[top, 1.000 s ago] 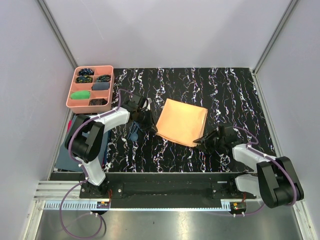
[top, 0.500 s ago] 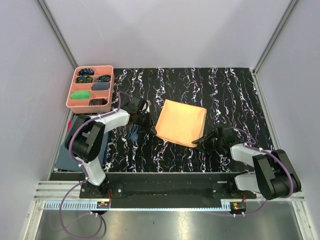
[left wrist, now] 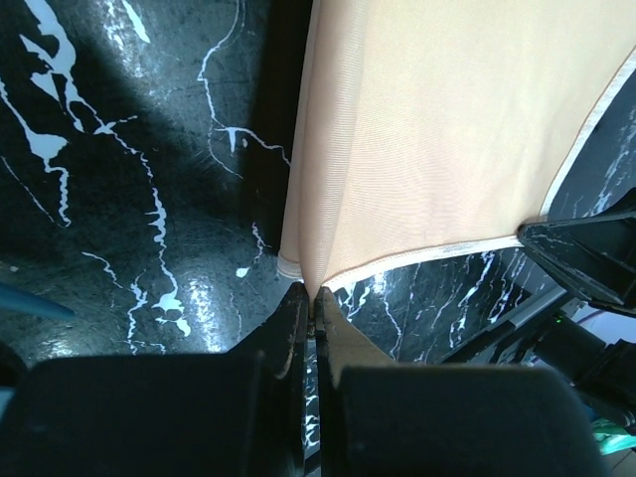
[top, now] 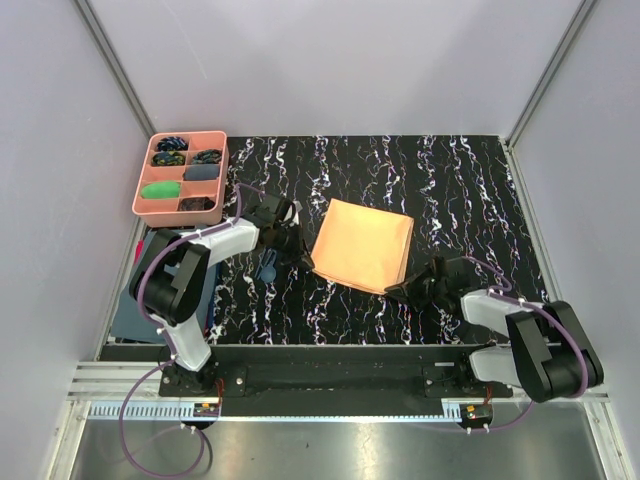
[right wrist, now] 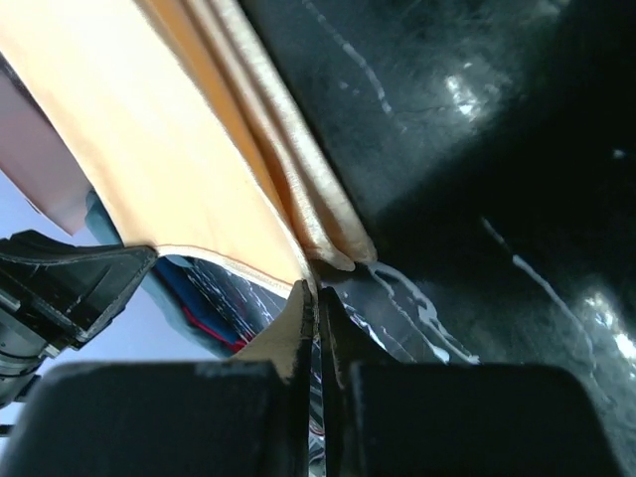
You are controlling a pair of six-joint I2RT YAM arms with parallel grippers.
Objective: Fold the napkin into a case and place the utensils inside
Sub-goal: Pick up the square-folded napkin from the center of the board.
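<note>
Top view: we see the napkin folded on the counter | Wrist views: only these show left claw and right claw each pinching one near corner | Right wrist: stacked layers.

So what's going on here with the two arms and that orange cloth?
Both arms hold the peach-orange napkin on the black marbled table. The left gripper is shut on its near-left corner, and the right gripper is shut on its near-right corner, where folded layers show. The dark blue utensils lie beside the left gripper, not yet inside.
</note>
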